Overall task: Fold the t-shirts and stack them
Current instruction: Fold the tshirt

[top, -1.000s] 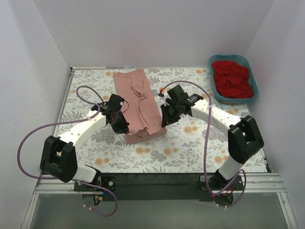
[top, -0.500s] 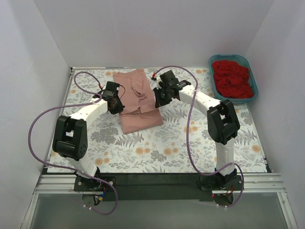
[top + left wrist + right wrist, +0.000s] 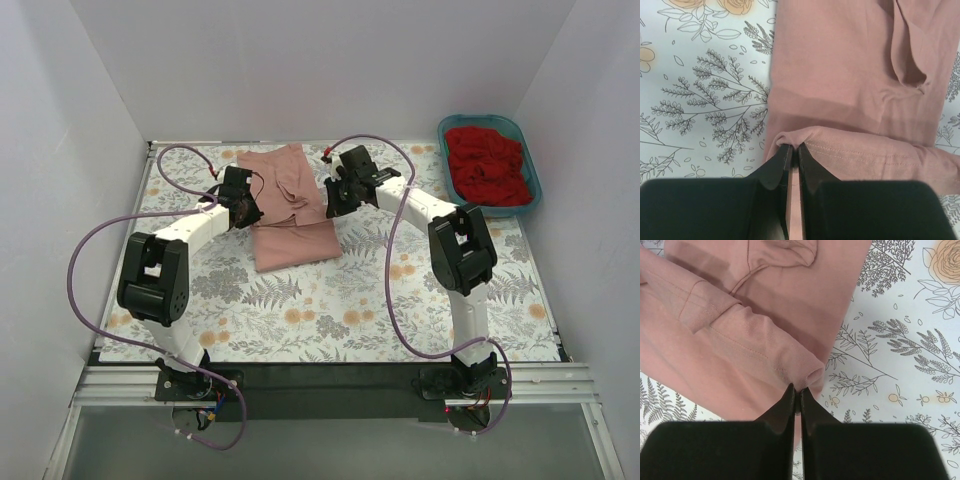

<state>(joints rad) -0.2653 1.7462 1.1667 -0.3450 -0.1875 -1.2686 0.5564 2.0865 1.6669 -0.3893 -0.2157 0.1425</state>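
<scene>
The salmon-pink t-shirt lies as a long folded strip on the floral cloth, its near end doubled back over the middle. My left gripper is shut on the shirt's left hem corner. My right gripper is shut on the right hem corner. Both hold the folded hem low over the shirt. The shirt fills the upper part of the left wrist view and the right wrist view. The red t-shirt lies crumpled in the teal tub at the far right.
The grey-and-orange floral cloth covers the table. White walls close in the left, back and right sides. Purple cables loop over both arms.
Both grippers have carried the shirt's near hem away from the arm bases, folding the near end over the middle. The shirt is now shorter, and both arms are stretched farther out.
</scene>
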